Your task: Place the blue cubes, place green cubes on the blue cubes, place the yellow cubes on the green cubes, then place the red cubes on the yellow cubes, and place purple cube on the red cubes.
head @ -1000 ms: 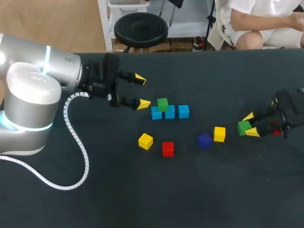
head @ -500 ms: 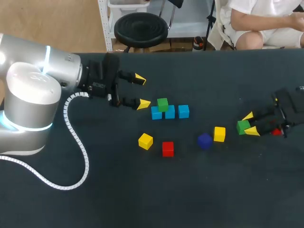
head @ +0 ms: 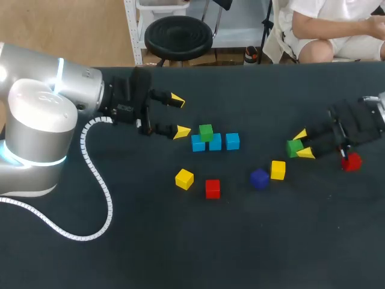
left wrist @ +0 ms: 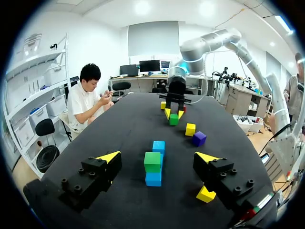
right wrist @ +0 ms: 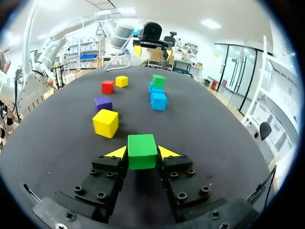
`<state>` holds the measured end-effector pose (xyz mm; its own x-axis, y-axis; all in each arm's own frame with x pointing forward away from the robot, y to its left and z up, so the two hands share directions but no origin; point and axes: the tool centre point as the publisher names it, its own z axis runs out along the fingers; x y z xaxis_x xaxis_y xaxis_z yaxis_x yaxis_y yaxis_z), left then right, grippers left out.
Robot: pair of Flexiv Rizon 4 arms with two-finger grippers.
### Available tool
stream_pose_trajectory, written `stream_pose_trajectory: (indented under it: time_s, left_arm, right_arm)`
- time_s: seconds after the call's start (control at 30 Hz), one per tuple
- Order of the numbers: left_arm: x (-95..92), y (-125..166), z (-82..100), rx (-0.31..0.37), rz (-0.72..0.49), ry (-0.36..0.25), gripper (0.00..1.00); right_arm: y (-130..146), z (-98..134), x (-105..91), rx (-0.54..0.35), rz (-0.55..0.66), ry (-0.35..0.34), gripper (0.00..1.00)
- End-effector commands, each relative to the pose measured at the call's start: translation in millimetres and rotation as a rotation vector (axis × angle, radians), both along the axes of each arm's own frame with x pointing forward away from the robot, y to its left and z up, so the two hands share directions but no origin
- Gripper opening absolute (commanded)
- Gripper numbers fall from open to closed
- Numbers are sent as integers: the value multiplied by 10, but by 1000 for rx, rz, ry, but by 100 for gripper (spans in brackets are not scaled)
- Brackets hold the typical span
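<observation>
Just behind right hand [head: 301, 144], red cube [head: 351, 161].

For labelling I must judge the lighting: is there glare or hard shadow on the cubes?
Head view: even light, no glare on the table; the held green cube is plainly lit. Left wrist view: the blue cubes show no hard shadow. Right wrist view: no glare on the held green cube.

furniture: table [head: 240, 253] | top: dark, matte | cover: plain, unpatterned
</observation>
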<state>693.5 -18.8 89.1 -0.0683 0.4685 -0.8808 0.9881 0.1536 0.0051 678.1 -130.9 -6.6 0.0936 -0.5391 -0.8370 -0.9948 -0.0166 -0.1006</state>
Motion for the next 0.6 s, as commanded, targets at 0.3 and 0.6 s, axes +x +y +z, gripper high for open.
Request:
stream_pose_trajectory:
  time_s: [0.3,0.6]
  left_arm:
    - [-8,11,-8,-4,0,-4,100]
    - [-8,11,-8,-4,0,-4,100]
  right_arm:
    - [111,-62,203,33,10,32,28]
    - [138,30,263,31,18,19,100]
